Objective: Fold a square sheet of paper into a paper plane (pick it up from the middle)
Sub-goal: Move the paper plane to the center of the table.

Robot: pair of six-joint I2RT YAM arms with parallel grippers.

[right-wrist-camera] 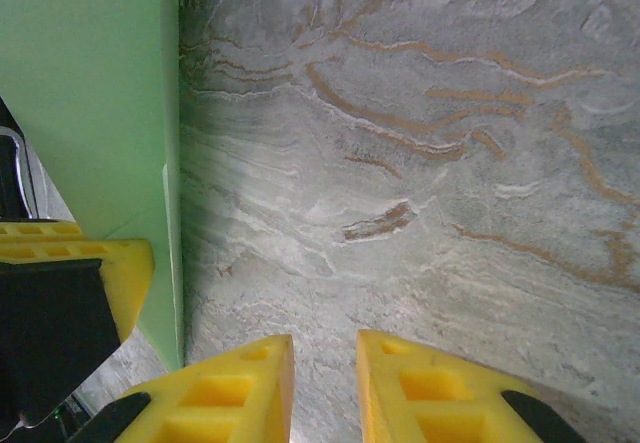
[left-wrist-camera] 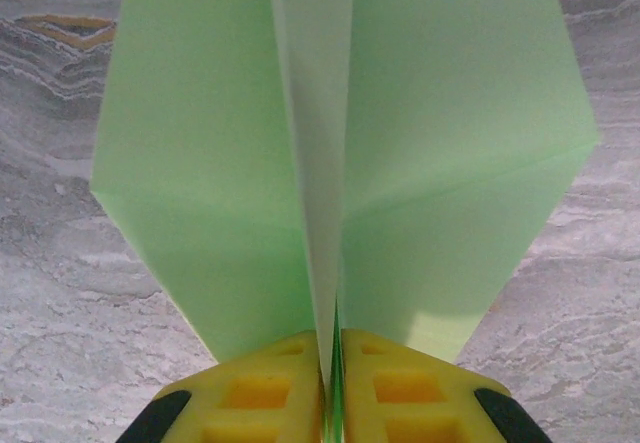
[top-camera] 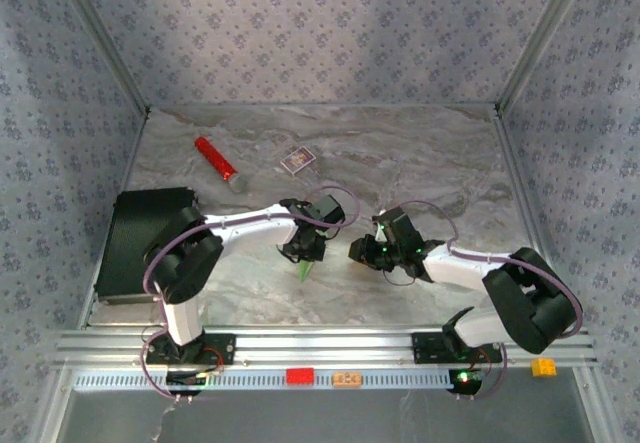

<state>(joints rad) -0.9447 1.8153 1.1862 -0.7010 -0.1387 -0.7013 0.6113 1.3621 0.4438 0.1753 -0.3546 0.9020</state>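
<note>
Paper plane (left-wrist-camera: 220, 163), pale green, was held centre frame in the overhead view, its ridge clamped by the left hand (left-wrist-camera: 332, 393). Right hand (right-wrist-camera: 325, 383), just beside it, stood slightly parted, empty, over the worktop (right-wrist-camera: 450, 163).

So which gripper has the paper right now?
The left gripper, pinched on the green paper at its centre fold; the right gripper sits beside it, jaws apart, empty.

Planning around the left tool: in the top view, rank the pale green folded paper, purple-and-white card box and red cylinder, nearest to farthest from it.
1. Pale green folded paper, pinched in the left tool.
2. Purple-and-white card box, straight beyond it.
3. Red cylinder, far back left.
</note>
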